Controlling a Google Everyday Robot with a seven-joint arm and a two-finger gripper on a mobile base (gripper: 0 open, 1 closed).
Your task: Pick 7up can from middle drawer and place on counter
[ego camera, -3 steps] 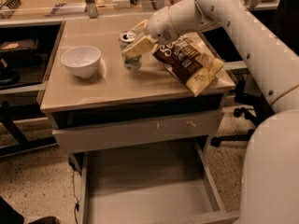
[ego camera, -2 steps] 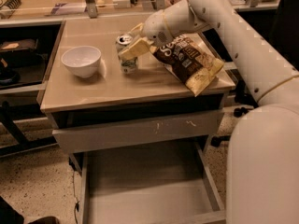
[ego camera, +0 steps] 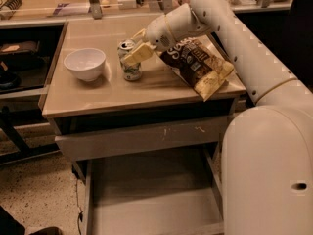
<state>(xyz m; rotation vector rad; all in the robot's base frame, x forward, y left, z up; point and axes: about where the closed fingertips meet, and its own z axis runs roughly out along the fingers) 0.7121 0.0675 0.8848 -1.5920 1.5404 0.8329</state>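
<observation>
The hand (ego camera: 131, 48) grips the 7up can (ego camera: 132, 70) (upright) on the counter (ego camera: 117, 96).

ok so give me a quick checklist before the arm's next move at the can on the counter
1. 7up can upright on the counter: ok.
2. Can well in from the counter's edges: ok.
3. Gripper is at the can's upper side; it has not let go.
4. White bowl apart from the can, on its left: ok.
5. Chip bag lies under the arm, right of the can, not touching it: ok.
6. Middle drawer open, nothing on its visible floor: ok.
</observation>
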